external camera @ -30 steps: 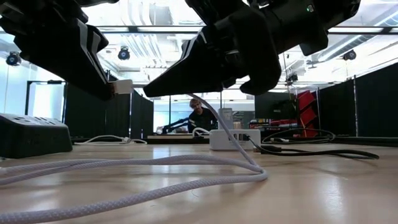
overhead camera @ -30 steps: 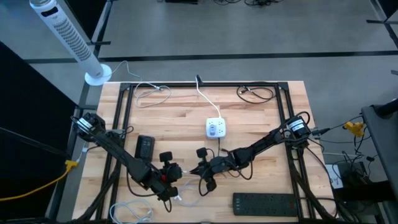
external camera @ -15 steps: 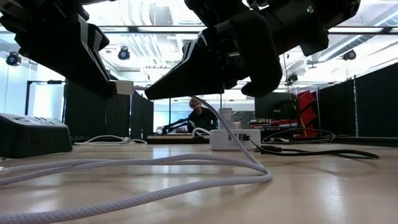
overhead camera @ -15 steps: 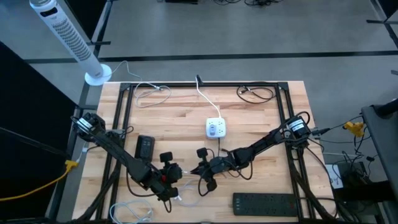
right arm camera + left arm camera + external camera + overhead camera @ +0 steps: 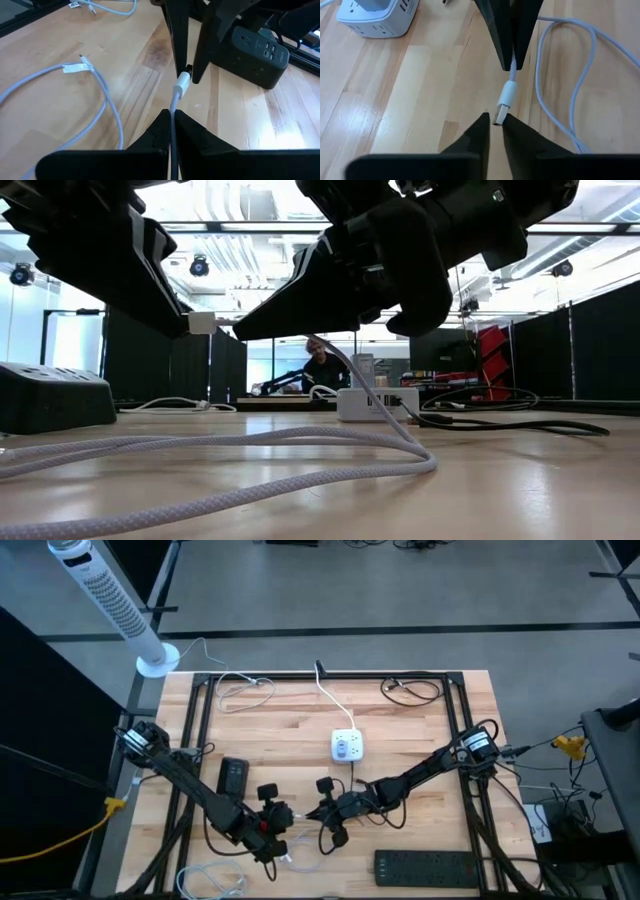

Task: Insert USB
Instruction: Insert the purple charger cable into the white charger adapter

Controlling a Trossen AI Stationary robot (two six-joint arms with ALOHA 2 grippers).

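A white braided USB cable (image 5: 300,862) lies in loops at the table's near edge, and its white plug (image 5: 506,96) is held up between my two grippers. My left gripper (image 5: 495,122) is slightly open around the plug's metal tip. My right gripper (image 5: 171,117) faces it, shut on the cord just behind the plug. In the low view the plug (image 5: 203,323) juts out of the left gripper toward the right gripper's tip (image 5: 245,330). The white charging block (image 5: 347,747) stands on the table's middle, its row of ports toward the near edge (image 5: 378,403). My left gripper has the plug's metal tip (image 5: 498,119) between its two fingertips, coming at a downward slant from the table's left, in line with the plug. The plug is clear of the table. My right gripper pinches the braided cord (image 5: 512,64) right behind the plug's white housing, coming from the table's right with its fingers along the cord. The cord runs back between the fingers (image 5: 173,107) and drops in a slack curve (image 5: 385,415) to the table.
A black power block (image 5: 233,777) sits left of the grippers, also seen in the right wrist view (image 5: 255,55). A black power strip (image 5: 425,865) lies at the near right edge. Dark cables (image 5: 410,690) and a white cord (image 5: 240,688) lie along the far edge.
In the low view the white plug has shifted slightly toward the right gripper, and the cord's loop on the table has crept a little to the right. The right gripper stays shut; the left has opened slightly.
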